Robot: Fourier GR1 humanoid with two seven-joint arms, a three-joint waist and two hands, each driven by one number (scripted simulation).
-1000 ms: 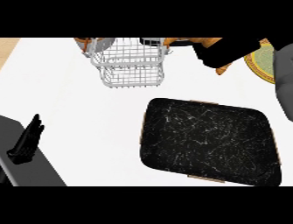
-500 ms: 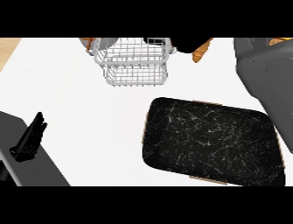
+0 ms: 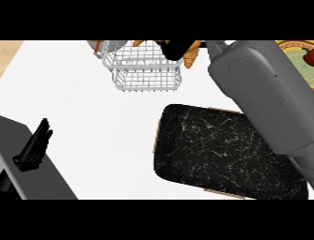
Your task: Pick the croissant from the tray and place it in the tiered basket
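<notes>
While my left hand (image 3: 33, 147) rests at eight o'clock with fingers straight, I see the wire tiered basket (image 3: 144, 68) at twelve. My right hand (image 3: 175, 48) curls round the croissant (image 3: 191, 56) at its rim. The dark tray (image 3: 221, 152) lies on the white counter (image 3: 83, 103); a plate (image 3: 310, 65) sits at two.

The white counter (image 3: 83, 108) carries a wire tiered basket (image 3: 145, 70), black tray (image 3: 221, 150) and plate (image 3: 311, 70).

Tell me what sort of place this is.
Likely a kitchen counter: a white top holding a wire tiered basket, a black marbled tray and a plate of food.
</notes>
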